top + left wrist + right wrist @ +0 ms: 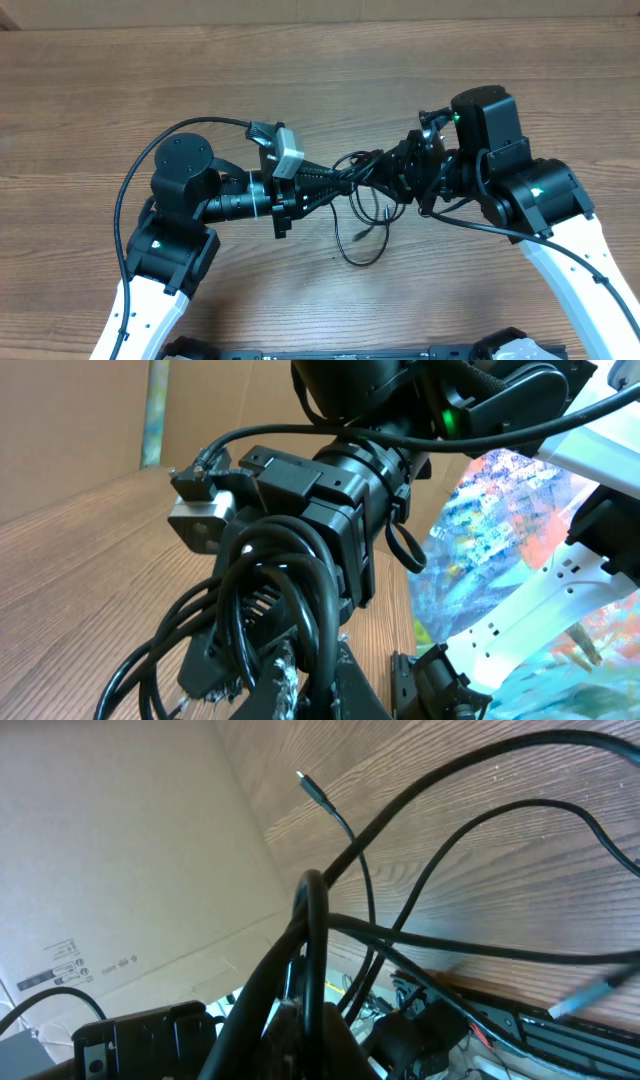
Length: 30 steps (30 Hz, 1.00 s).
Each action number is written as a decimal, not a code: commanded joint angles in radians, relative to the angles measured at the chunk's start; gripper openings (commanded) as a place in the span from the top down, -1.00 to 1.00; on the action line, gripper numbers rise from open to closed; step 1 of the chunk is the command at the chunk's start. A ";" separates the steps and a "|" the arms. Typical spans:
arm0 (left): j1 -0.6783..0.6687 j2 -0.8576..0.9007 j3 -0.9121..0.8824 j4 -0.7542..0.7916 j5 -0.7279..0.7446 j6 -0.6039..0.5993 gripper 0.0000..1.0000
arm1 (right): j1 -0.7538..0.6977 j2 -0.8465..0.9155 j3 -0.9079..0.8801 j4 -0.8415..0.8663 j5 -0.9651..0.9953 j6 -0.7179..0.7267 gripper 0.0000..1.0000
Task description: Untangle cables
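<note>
The cables are thin black cords bunched between my two grippers at the table's middle, with loops hanging down above the wood. My left gripper points right and is shut on the bunch. My right gripper points left, facing the other gripper, and is shut on the same bunch. In the left wrist view, cable loops arch over my left gripper, and one strand runs between its fingers. In the right wrist view, cable strands fan out from my right gripper, and a silver-tipped plug hangs free.
The wooden table stretches all round the arms, with a cardboard wall along its far edge. A thicker black arm wire curves round the left arm. A dark rail runs along the near edge.
</note>
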 commanded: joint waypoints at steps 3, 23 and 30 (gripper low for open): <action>-0.006 0.000 0.009 0.008 0.101 0.005 0.90 | 0.012 -0.003 0.014 0.009 0.039 -0.043 0.92; -0.005 0.000 0.009 0.005 0.115 0.005 0.77 | -0.034 -0.003 0.014 0.010 -0.011 -0.075 0.93; -0.005 0.000 0.009 -0.066 0.054 0.005 0.81 | -0.034 -0.003 0.014 -0.032 0.113 -0.184 0.93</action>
